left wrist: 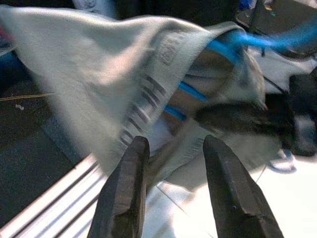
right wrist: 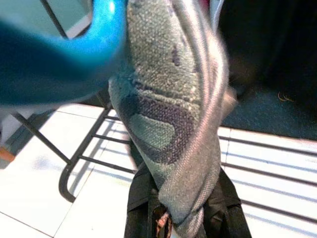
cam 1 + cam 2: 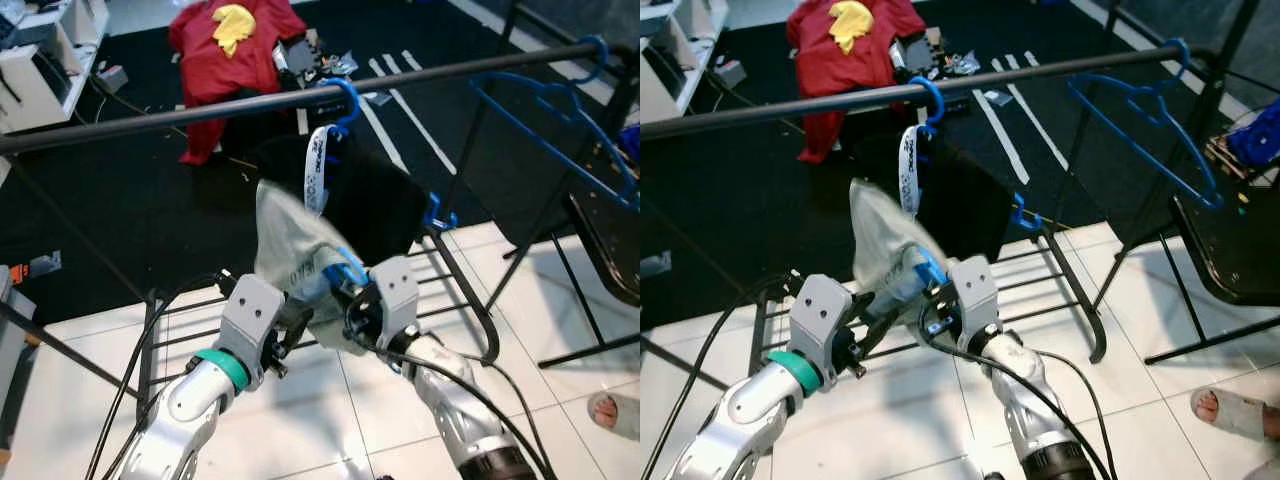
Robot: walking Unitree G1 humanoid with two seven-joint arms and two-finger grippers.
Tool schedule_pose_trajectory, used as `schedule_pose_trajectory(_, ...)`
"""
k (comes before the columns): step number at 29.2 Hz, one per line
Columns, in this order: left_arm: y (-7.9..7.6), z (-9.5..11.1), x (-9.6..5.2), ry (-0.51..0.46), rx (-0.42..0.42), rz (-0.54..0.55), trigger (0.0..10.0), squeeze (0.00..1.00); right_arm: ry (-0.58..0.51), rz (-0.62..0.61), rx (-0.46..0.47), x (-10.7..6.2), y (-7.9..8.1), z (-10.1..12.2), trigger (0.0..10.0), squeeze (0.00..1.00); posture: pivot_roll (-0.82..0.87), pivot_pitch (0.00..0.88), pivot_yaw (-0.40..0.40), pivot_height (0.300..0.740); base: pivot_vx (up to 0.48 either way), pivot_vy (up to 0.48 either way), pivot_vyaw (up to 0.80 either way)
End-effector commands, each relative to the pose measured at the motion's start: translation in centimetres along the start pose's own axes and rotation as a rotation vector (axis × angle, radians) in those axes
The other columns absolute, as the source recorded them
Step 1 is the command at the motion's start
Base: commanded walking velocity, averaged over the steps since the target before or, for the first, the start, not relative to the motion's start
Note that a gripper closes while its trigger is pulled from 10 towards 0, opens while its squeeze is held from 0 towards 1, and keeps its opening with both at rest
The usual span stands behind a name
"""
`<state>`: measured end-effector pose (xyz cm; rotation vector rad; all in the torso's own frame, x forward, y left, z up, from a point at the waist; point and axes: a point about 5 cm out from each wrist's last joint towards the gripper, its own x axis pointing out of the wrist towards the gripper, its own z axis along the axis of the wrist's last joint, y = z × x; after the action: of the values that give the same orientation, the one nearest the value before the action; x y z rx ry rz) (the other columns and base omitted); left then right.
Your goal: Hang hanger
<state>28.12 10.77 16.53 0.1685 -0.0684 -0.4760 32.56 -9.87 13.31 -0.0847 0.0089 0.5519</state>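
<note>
Right end effector [image 2: 185, 218] clamps garment [image 2: 173, 124].

Floor: I see white tiles [image 3: 560, 300] near me, black carpet [image 3: 120, 200] beyond.
Furniture: white shelf unit [image 3: 45, 60] far left.
Light: bright, even.

Both silver arms are reaching up from the bottom of the head view toward the frame's centre, the left gripper [image 3: 290, 335] holding its fingers [image 1: 124, 193] apart, the right gripper [image 3: 345, 300] pinching cloth just right of it, wrists angled inward together.
</note>
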Motion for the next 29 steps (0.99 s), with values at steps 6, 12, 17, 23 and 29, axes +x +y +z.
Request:
schedule_pose_trajectory(6,1.2,-7.5,-1.8,0.302,-0.034,0.15,10.0,0.0,0.203,-0.244,0.075,-7.4,0.8,-9.7,0.0,0.0,-0.26,0.202,0.154,0.74,0.0,0.0,0.0)
schedule_pose_trajectory(12,1.7,-11.2,-2.9,0.432,-0.009,0.187,10.0,0.0,0.26,-0.349,0.103,-10.4,0.8,-12.1,0.0,0.0,-0.28,0.2,0.167,0.74,0.0,0.0,0.0)
schedule_pose_trajectory(17,2.4,-14.8,-4.6,0.565,-0.011,0.224,10.0,0.0,0.273,-0.459,0.126,-12.9,1.2,-13.1,10.0,0.0,-0.31,0.191,0.177,0.74,0.0,0.0,0.0)
schedule_pose_trajectory(23,3.0,-16.0,-5.5,0.596,-0.018,0.256,10.0,0.0,0.233,-0.533,0.082,-13.1,0.9,-12.6,10.0,0.0,-0.32,0.186,0.178,0.74,0.0,0.0,0.0)
schedule_pose_trajectory(29,3.3,-15.3,-4.6,0.527,-0.001,0.276,10.0,0.0,0.115,-0.572,-0.027,-11.3,-0.5,-10.2,10.0,0.0,-0.3,0.151,0.143,0.74,0.0,0.0,0.0)
